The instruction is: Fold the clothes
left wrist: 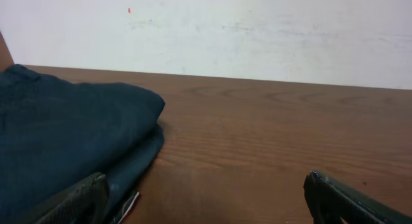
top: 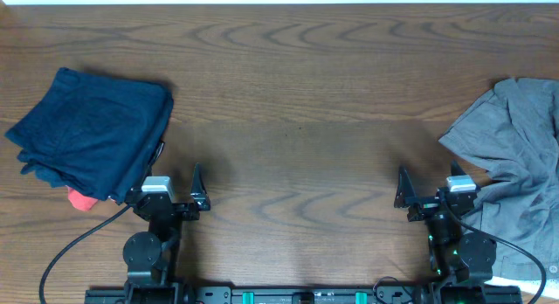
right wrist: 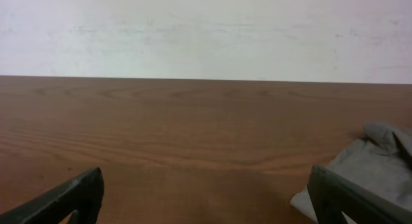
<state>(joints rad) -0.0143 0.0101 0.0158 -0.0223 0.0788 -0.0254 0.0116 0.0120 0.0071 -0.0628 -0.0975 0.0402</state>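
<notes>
The grey shorts (top: pixel 515 155) lie crumpled at the table's right edge; a corner of them shows at the right of the right wrist view (right wrist: pixel 376 166). My right gripper (top: pixel 426 189) is open and empty, just left of the shorts near the front edge; its fingers frame bare wood in the right wrist view (right wrist: pixel 206 198). My left gripper (top: pixel 173 186) is open and empty near the front left; in the left wrist view (left wrist: pixel 206 201) its left finger lies against the navy garment.
A folded navy-blue garment (top: pixel 92 134) lies at the left, also in the left wrist view (left wrist: pixel 64 134). A small red cloth (top: pixel 80 199) peeks out at its front edge. A brown wooden table (top: pixel 297 120) spans the scene, with a white wall (left wrist: pixel 257 31) behind.
</notes>
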